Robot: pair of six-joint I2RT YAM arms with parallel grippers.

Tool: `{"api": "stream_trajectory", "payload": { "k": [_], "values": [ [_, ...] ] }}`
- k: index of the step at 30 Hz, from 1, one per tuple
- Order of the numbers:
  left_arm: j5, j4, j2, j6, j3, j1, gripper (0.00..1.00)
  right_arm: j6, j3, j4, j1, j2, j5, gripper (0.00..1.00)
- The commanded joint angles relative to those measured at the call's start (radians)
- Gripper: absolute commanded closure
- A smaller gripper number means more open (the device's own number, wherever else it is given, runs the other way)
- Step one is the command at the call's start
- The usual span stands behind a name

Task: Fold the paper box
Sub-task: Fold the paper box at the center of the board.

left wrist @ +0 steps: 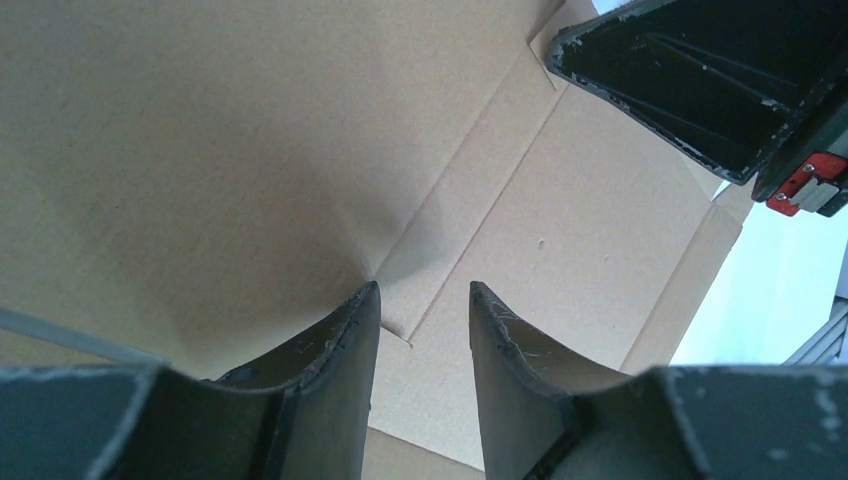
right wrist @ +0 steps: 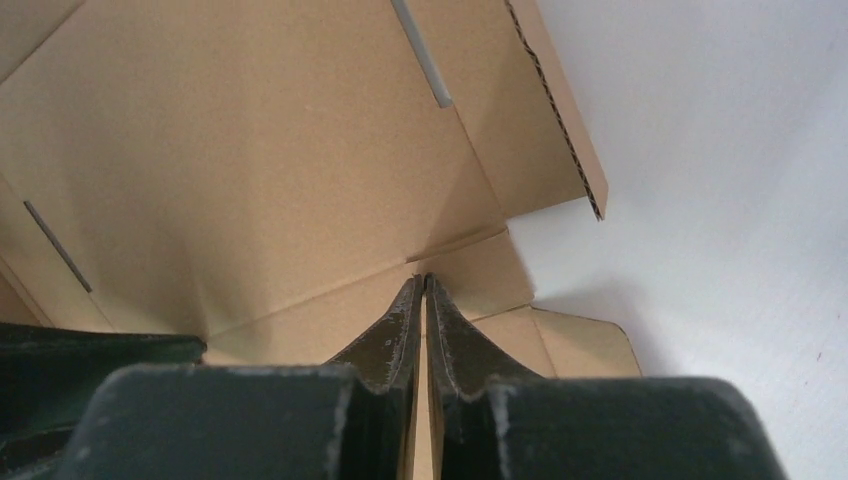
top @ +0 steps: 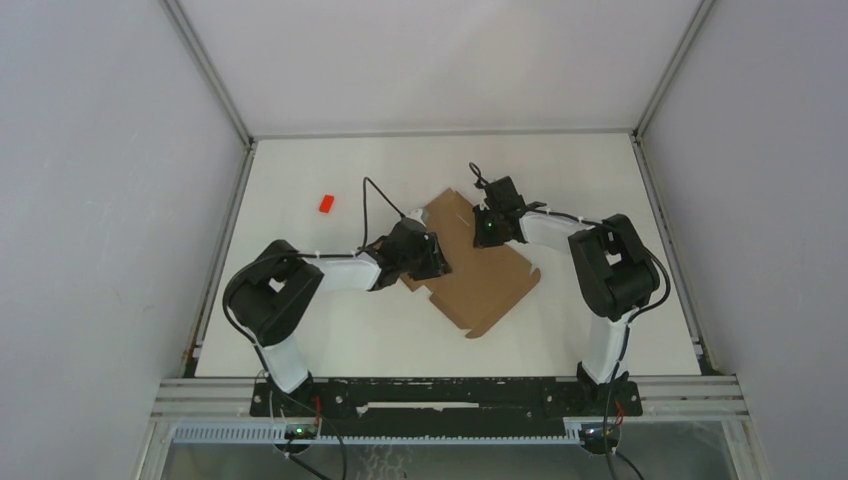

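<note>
Top view: the paper box (top: 480,285) lies as a flat, die-cut brown cardboard sheet near the middle of the white table (top: 330,330), turned diagonally, with both arms reaching in over it. We see the left gripper (top: 432,258) at the sheet's left edge and the right gripper (top: 487,228) over its far part, the two near each other but apart. A small red block (top: 326,203) sits on the table to the far left, well apart from the cardboard. Left wrist view: the left gripper (left wrist: 425,295) stands partly open, its two fingers separated by a clear gap with nothing between them, poised over a scored crease of the paper box (left wrist: 200,150); a dark finger (left wrist: 700,80) of the right gripper shows at the upper right. Right wrist view: the right gripper (right wrist: 425,285) is all but closed, its tips almost touching where two creases of the paper box (right wrist: 250,150) meet beside a slit. A brown sliver shows in the hairline gap, and we cannot tell whether it is a pinched flap edge or the sheet beneath. A side flap (right wrist: 560,110) with a corrugated edge reaches toward the bare table.
</note>
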Motion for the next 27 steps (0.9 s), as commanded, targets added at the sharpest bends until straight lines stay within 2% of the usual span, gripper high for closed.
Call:
{"api": "stream_trajectory", "payload": {
  "k": [1,13,27],
  "values": [
    [0.032,-0.146,0.052,0.042,-0.024,-0.021,0.55,-0.016,0.013,-0.017,0.027,0.053,0.053,0.88],
    [0.015,-0.181,0.051,0.04,-0.013,-0.02,0.54,0.008,0.011,-0.064,0.01,0.053,0.071,0.88],
    [0.006,-0.21,0.052,0.034,0.01,-0.004,0.5,0.051,-0.071,-0.054,0.005,0.001,0.056,0.87]
  ]
}}
